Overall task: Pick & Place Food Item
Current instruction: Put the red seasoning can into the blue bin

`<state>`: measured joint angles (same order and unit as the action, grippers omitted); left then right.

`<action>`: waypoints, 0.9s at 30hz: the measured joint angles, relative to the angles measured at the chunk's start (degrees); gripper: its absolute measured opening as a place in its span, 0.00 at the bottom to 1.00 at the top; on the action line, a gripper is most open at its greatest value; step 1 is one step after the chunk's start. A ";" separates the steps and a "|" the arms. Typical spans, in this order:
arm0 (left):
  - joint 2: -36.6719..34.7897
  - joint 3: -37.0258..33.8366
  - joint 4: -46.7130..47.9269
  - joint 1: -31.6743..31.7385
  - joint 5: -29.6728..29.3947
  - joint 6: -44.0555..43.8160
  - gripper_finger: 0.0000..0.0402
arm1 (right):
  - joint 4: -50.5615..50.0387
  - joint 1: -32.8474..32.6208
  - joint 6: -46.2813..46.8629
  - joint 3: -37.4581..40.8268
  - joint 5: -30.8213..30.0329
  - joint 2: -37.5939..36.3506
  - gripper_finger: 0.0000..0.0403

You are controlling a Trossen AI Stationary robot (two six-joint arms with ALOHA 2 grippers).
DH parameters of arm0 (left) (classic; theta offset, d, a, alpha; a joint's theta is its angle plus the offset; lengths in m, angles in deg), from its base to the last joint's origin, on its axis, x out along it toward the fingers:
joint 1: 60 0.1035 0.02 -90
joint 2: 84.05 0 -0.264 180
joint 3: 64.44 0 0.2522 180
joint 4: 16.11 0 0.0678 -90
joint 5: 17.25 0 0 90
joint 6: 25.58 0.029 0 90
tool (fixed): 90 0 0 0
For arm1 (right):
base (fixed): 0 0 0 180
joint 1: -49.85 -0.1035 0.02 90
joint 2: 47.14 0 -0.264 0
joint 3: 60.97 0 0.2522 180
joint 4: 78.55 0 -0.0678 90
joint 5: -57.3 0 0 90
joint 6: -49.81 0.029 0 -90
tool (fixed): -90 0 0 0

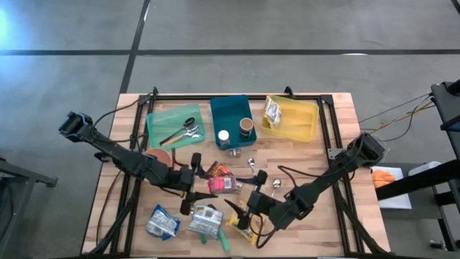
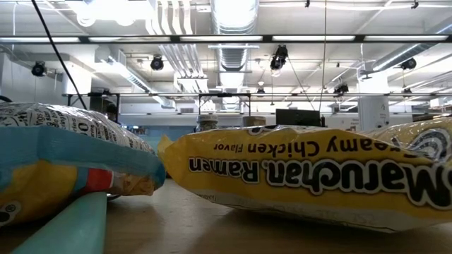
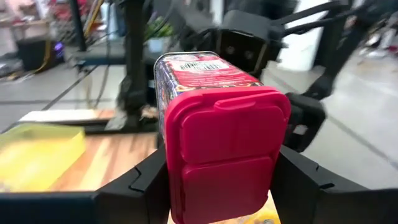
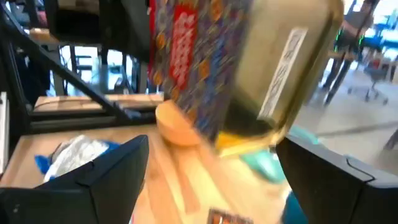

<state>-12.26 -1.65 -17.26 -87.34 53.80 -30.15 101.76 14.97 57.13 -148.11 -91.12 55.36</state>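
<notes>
A: Our left gripper (image 1: 192,185) pinches the red-lidded can (image 3: 214,134) over mid-table, below the teal bin (image 1: 231,121).

B: Our right gripper (image 1: 248,216) spreads; the can's long axis points at it, just beside.

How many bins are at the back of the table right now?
3, side by side along the far edge: green bin nearest the left arm, teal bin in the middle, yellow bin nearest the right arm.

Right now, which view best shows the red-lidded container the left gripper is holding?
The left wrist view: the red-lidded container fills it, clamped in the left gripper. The high view shows it small; the right wrist view shows it blurred, between the right gripper's open fingers; the low view shows none of it.
</notes>
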 joint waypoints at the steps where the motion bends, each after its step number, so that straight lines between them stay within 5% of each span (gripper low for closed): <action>1: 0.00 1.37 2.48 0.21 -0.74 -0.10 0.51 | -2.48 -0.18 2.52 -0.02 0.00 -0.58 0.86; 14: -0.04 18.14 34.01 10.63 -1.44 -6.02 0.51 | -38.15 -4.75 39.16 0.33 0.37 -8.46 0.87; 27: 1.10 24.21 46.17 33.13 10.78 -6.46 0.51 | -39.42 -6.53 43.19 0.46 0.45 -8.21 0.87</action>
<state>-11.16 22.56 28.91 -54.21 64.58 -36.61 62.34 8.44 100.32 -147.65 -90.67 47.14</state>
